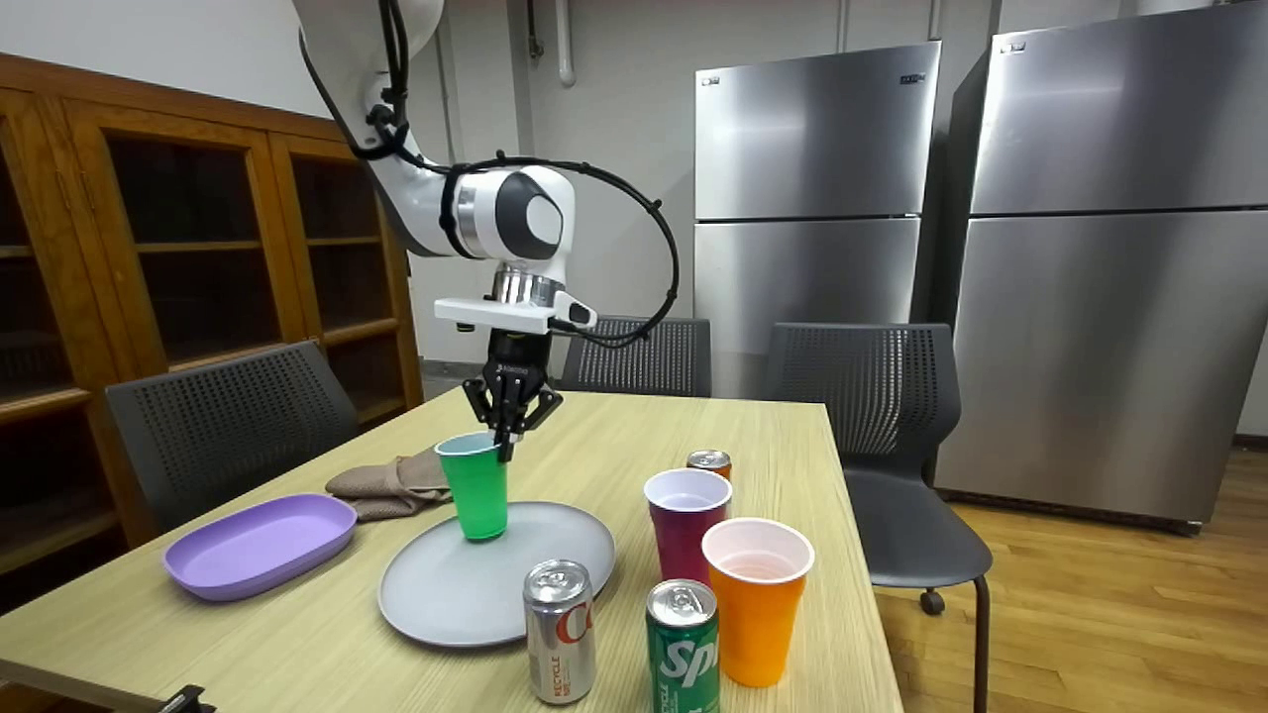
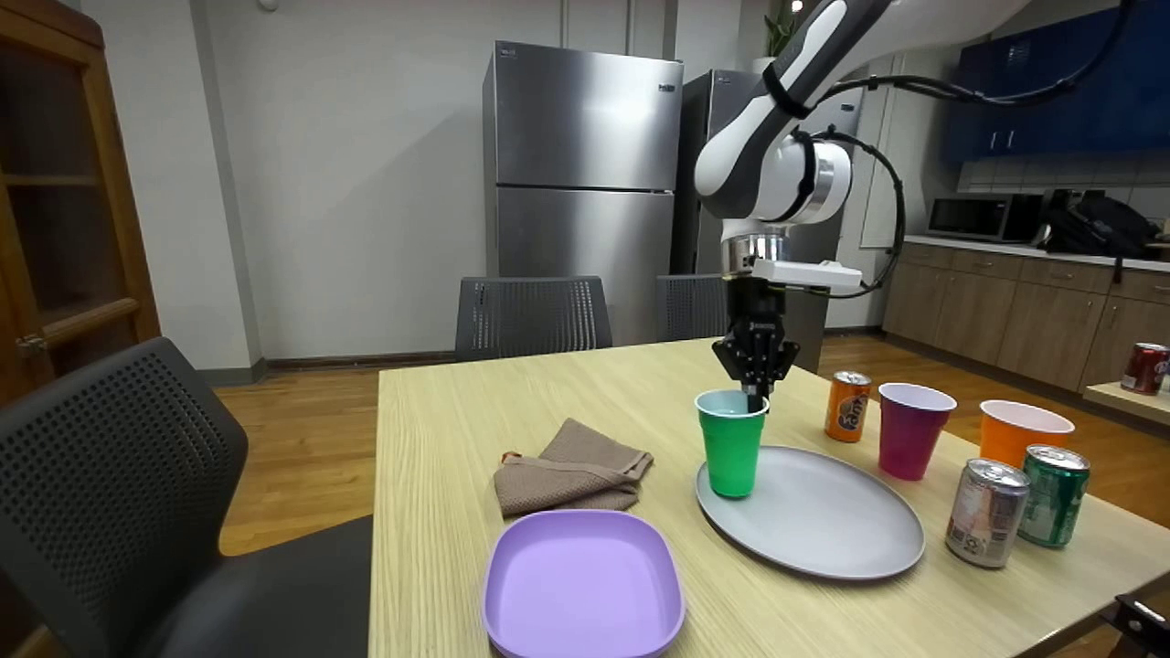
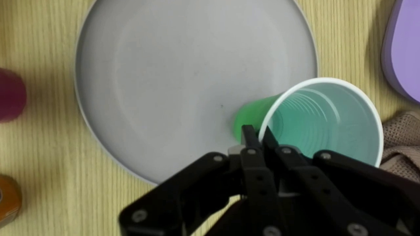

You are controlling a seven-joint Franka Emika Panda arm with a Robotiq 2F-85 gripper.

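Note:
A green cup (image 1: 478, 500) with a white rim stands upright over the far part of a round grey plate (image 1: 466, 594). Whether its base touches the plate I cannot tell. In the wrist view my gripper (image 3: 258, 131) is shut on the wall of the green cup (image 3: 323, 114), one finger inside the rim and one outside. The cup's mouth faces the camera and nothing shows inside it. In an exterior view the gripper (image 2: 755, 402) points straight down at the cup's edge, above the grey plate (image 2: 823, 521).
A purple tray (image 2: 585, 585) and a folded brown cloth (image 2: 571, 471) lie beside the plate. On its other side stand a maroon cup (image 1: 686, 525), an orange cup (image 1: 758, 614), a silver can (image 1: 560, 634), a green can (image 1: 684, 654) and an orange can (image 2: 848, 407). Chairs surround the table.

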